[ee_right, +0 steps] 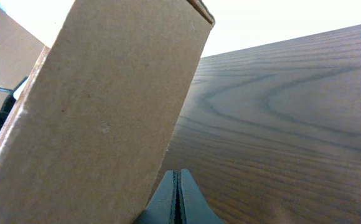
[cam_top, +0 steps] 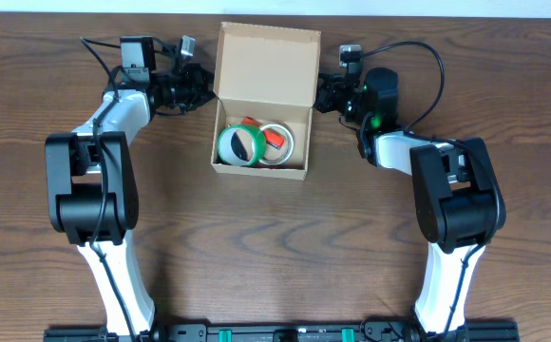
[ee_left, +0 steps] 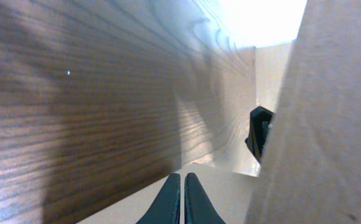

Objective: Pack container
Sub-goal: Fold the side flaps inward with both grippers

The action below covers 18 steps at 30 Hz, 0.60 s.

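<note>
Jaws, left gripper [ee_left: 183, 198]: pressed together, nothing seen between them, tips at the left edge of the raised flap lid [cam_top: 266, 62]; whether they touch the cardboard cannot be told. Jaws, right gripper [ee_right: 177, 198]: likewise together and empty, tips at the flap's right edge, with cardboard rising just beside them. Between the two grippers: flap lid, standing open, hinged to the rear wall of the container [cam_top: 256, 171]. Nearer the robot than both pairs of jaws: the container's open body, resting on the table [cam_top: 256, 256], midway between the arms. Contents: green tape roll [cam_top: 240, 144], lying flat on the left-gripper side; white tape roll [cam_top: 282, 142] on the right-gripper side, touching or overlapping the green one; orange-red item [cam_top: 274, 136] partly under them, kind not clear. Status, by judgement: filling looks done, closing not yet done. Remaining: fold the flap forward and down over the opening, then seat it. Both grippers appear placed at the flap's sides for that push.
</note>
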### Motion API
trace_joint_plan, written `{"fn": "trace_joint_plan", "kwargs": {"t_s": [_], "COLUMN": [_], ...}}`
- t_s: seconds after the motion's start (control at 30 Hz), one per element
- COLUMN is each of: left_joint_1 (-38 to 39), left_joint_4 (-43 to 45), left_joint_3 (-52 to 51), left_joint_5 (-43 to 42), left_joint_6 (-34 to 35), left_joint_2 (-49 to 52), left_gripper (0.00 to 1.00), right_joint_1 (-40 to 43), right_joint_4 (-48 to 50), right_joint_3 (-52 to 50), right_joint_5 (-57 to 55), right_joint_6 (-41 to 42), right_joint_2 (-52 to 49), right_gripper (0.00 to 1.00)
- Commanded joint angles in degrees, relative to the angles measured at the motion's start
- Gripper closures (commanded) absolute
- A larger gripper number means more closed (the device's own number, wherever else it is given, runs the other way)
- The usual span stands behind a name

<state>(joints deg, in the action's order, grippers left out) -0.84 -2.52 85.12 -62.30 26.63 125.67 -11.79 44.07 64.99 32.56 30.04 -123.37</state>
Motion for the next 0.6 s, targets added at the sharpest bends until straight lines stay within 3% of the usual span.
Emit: {"fn": "trace_joint_plan", "kwargs": {"t_s": [0.0, 0.57], "left_joint_1": [0.48, -0.52], "left_joint_4": [0.74, 2.60], "left_joint_3": [1.40, 2.23], "left_joint_5": [-0.04, -1.75], "left_joint_6": [-2.43, -3.54], "left_joint_2": [0.59, 0.59], "left_gripper": [0.95, 0.95], "right_joint_1": [0.11, 0.15], "right_joint_4": [0.35, -1.62], "right_joint_3": [2.12, 3.58], "right_joint_5": [-0.11, 3.08], "right_joint_6": [-2.75, -6.64], "right_joint_2": [-0.70, 3.26], "right_gripper": [0.99, 0.99]}}
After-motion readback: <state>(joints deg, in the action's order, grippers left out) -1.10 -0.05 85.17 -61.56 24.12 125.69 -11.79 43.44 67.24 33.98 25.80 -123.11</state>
